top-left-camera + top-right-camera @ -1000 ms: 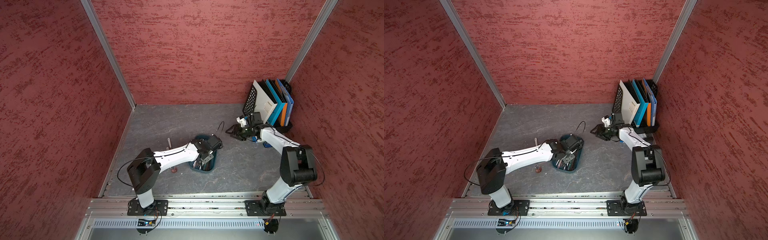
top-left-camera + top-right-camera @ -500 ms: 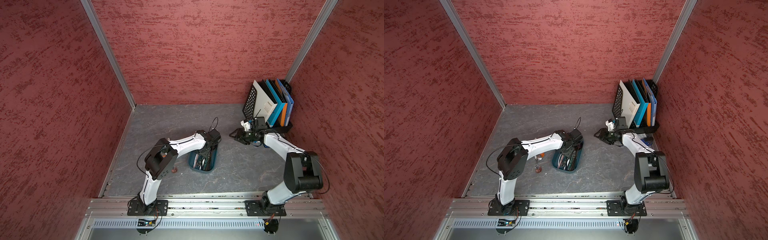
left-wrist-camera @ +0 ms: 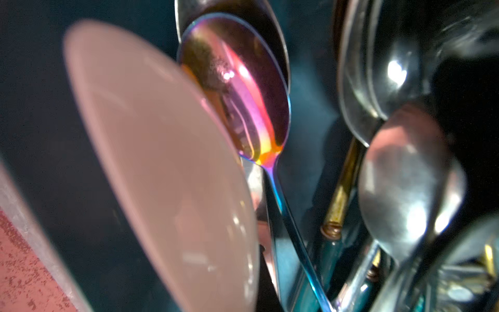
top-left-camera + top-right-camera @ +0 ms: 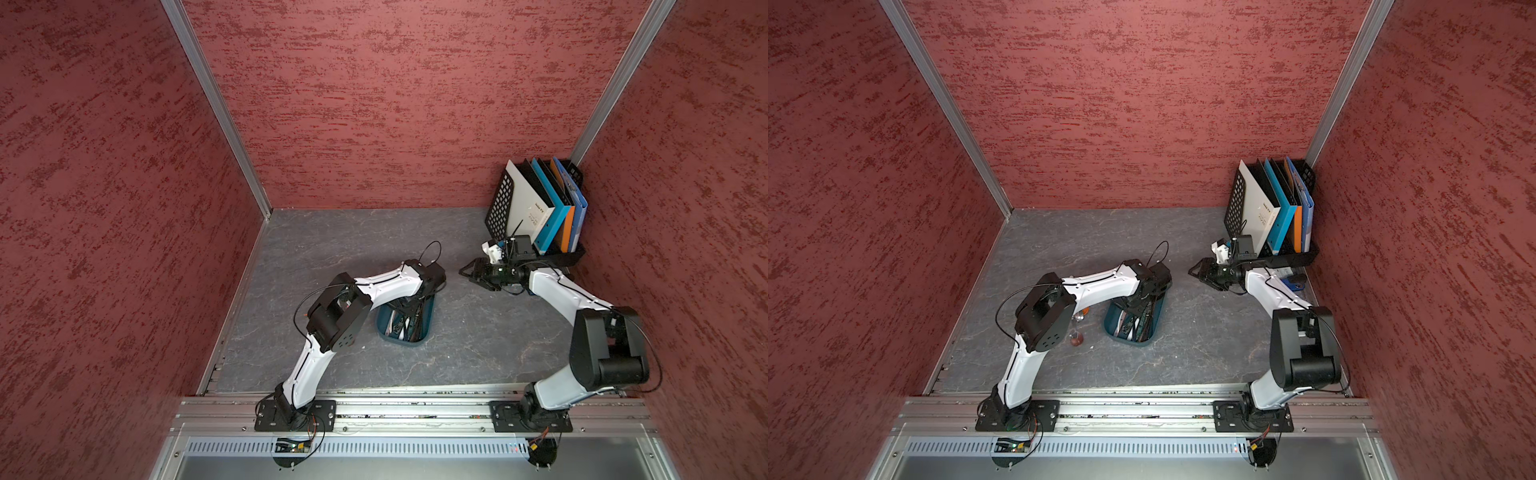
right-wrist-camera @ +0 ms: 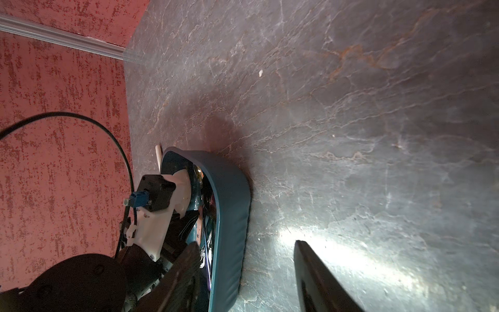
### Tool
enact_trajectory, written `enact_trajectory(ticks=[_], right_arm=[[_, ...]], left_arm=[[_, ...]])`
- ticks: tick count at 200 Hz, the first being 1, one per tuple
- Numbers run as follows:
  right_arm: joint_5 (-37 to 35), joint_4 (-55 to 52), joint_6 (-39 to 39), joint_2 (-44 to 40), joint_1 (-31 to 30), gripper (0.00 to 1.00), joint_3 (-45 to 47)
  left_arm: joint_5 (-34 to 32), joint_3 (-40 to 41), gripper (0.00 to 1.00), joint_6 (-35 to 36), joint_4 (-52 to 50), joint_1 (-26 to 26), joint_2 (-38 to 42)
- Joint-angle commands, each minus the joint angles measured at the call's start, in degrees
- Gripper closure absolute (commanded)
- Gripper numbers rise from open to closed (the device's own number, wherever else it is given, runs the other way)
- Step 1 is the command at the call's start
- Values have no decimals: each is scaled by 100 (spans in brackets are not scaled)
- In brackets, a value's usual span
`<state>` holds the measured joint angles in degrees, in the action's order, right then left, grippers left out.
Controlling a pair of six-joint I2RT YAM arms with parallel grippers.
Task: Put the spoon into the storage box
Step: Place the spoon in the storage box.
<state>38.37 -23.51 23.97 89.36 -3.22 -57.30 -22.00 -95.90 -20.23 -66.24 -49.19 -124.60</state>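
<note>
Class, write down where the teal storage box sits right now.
In both top views the storage box lies near the middle of the table, beneath the left arm's wrist; the black file rack stands away in the far right corner.

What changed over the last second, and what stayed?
The left arm's elbow rose and swung in toward the storage box, lowering the left gripper into the box. No grasp or release shows. The open right gripper shifted slightly and the box stayed put.
</note>
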Motion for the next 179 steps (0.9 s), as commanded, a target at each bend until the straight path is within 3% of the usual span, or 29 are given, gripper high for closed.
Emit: enact_trajectory(ticks=[1,16,52,117,146,179], right_arm=[[-285,-211,-383,-165,-9,42,7],[-312,-258,-398,-182,-5,42,-15],[-357,-360,-383,-170,-11,42,-79],[-399,-654,-443,-202,-8,42,-418],[-393,-805,-494,-189,-16,42,-567],[-393,-858,-472,-184,-49,42,-592]], left_arm=[[-75,-117,89,-143,-159,7,-159],[-11,-47,78,-124,-153,23,-64],[106,33,70,-163,-148,17,158],[128,-41,65,-136,-195,40,825],[470,216,65,-196,-198,437,1464],[1087,1152,64,-532,75,1207,2507]])
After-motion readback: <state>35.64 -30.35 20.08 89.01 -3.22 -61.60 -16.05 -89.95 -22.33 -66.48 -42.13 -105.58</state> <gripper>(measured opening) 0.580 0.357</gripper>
